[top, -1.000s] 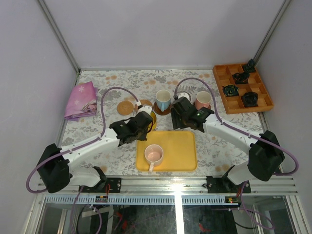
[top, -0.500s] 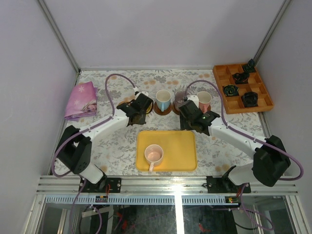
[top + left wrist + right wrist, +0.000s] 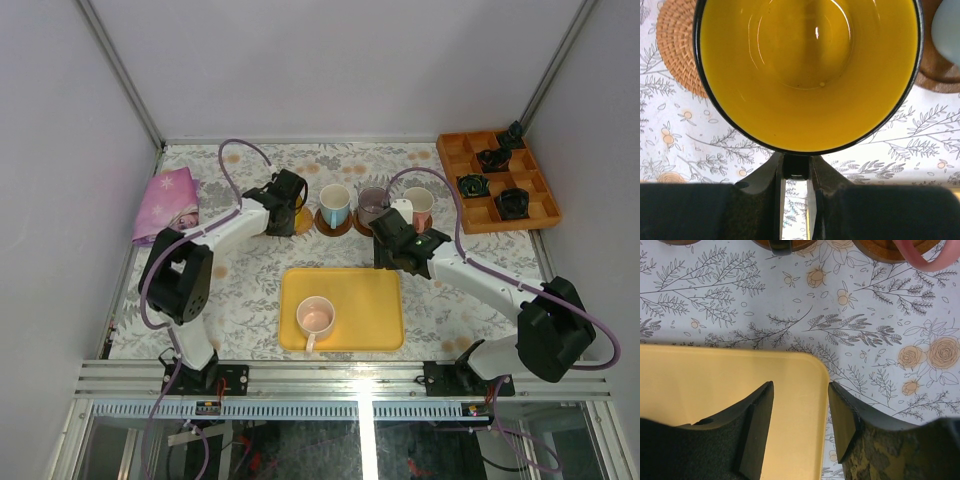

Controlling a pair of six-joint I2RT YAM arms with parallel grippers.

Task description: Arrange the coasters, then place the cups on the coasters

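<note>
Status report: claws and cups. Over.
Left claw shut on yellow cup handle. Right claw open, empty, over tray corner. Pale pink cup on tray. No obstruction seen.

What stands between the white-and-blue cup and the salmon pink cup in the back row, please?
The purple-grey cup stands there, between the white-and-blue cup and the salmon pink cup; the top external view shows it.

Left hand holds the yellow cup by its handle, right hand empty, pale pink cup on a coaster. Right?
No: the top view shows the pale pink cup on the yellow tray, not on a coaster. The left hand does hold the yellow cup by its handle, and the right hand is empty.
</note>
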